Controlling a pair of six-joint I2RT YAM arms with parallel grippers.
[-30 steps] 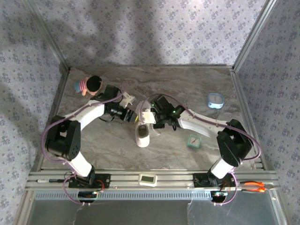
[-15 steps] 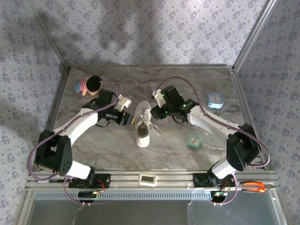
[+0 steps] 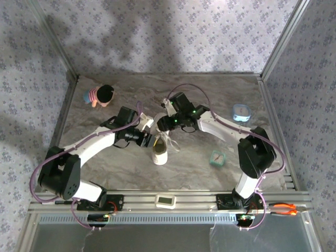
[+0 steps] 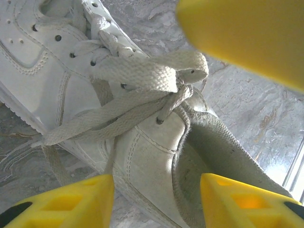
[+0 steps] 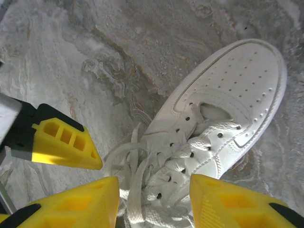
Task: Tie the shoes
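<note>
The white sneaker lies mid-table, toe toward the back edge. My left gripper hangs open at its left side; in the left wrist view the gripper straddles the shoe's heel collar, holding nothing. The white laces lie crossed over the tongue, with loose strands trailing down the side. My right gripper hovers open over the shoe; its wrist view has the gripper over the lace tangle, with the shoe's toe beyond. A finger of the other arm shows at left.
A small doll lies at the back left. A blue round object sits at the right and a small teal clock in front of it. Metal frame walls bound the table. Orange pliers rest on the front rail.
My right gripper has opened and let go at the laces. Both arms swung out from the shoe, then came back in close over it.
</note>
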